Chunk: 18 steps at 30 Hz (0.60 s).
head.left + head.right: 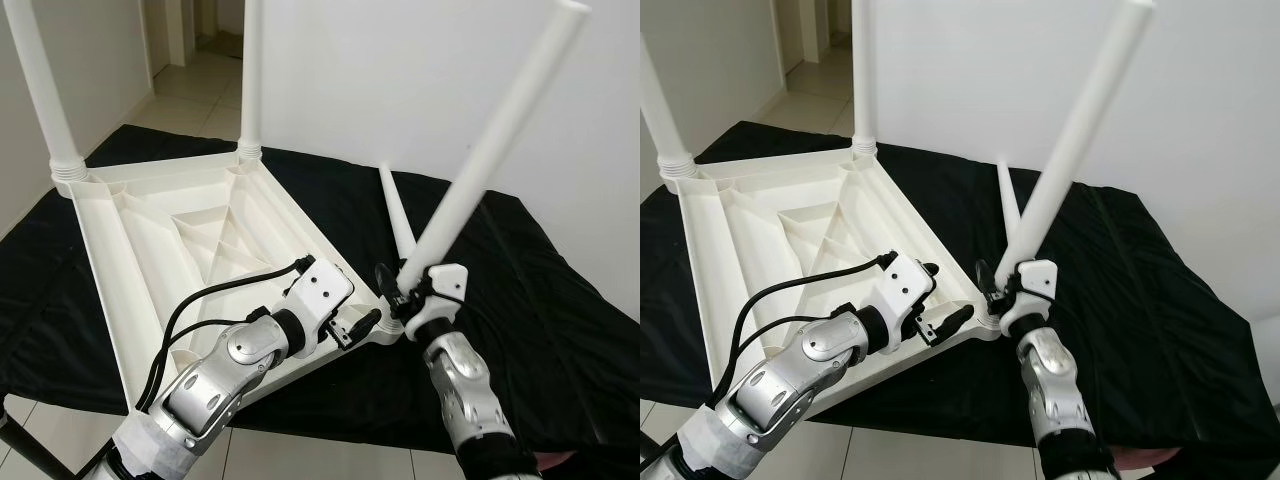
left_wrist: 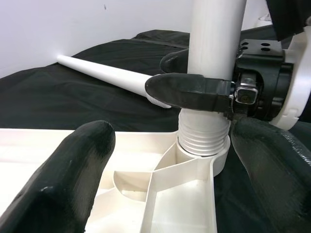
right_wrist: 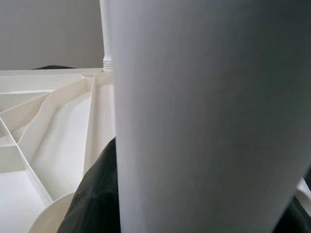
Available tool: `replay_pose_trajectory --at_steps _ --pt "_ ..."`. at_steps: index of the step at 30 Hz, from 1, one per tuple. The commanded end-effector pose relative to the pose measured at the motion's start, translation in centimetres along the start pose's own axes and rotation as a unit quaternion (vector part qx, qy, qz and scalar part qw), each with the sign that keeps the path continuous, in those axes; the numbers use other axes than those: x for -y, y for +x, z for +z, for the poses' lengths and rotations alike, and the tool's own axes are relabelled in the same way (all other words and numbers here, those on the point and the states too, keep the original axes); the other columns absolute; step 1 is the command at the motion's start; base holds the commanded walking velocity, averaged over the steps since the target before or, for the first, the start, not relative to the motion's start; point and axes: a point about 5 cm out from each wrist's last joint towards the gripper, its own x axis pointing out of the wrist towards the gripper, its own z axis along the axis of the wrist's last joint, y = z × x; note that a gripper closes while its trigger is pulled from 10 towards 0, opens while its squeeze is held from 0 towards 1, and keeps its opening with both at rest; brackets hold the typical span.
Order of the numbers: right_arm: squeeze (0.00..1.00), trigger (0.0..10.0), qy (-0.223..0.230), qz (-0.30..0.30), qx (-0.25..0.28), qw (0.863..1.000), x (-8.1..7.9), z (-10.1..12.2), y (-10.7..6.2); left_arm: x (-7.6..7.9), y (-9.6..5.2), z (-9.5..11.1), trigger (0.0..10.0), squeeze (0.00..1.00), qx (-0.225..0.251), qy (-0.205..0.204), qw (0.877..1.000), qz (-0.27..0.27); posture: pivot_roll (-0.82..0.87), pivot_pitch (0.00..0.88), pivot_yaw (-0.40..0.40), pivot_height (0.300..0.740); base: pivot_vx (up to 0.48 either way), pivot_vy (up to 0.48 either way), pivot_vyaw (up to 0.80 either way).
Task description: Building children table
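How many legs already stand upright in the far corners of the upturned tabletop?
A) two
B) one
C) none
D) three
A: two legs rise from the far corners of the tabletop, while the right gripper holds a third leg at the near corner.

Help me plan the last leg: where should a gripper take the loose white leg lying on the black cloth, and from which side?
Probably grip the loose leg from above near its thicker end, fingers across the shaft. It lies flat on the black cloth and tapers toward the far tip, so the thick end offers more surface. That end sits behind the right gripper.
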Motion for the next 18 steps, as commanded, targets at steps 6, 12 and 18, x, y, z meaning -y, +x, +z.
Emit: replay_pose_trajectory --at_steps 6,12,18 --pt "0.00 10.0 0.010 0.010 -0.086 0.996 -0.4 -3.8 -2.3 0.6 -0.1 0.3 10.0 0.00 0.000 0.006 0.999 -0.047 0.04 0.000 -0.108 0.740 0.000 0.000 0.00" --pt "0.00 10.0 0.023 0.000 -0.090 0.996 -0.3 -4.0 -2.2 0.6 -0.1 0.3 10.0 0.00 0.000 0.008 0.999 -0.047 0.04 0.000 -0.108 0.740 0.000 0.000 0.00" --pt "0.00 10.0 0.015 0.005 -0.089 0.996 -0.3 -4.5 -2.6 0.6 -0.1 0.4 10.0 0.00 0.001 0.008 0.999 -0.046 0.05 0.000 -0.110 0.740 0.000 0.000 0.00"
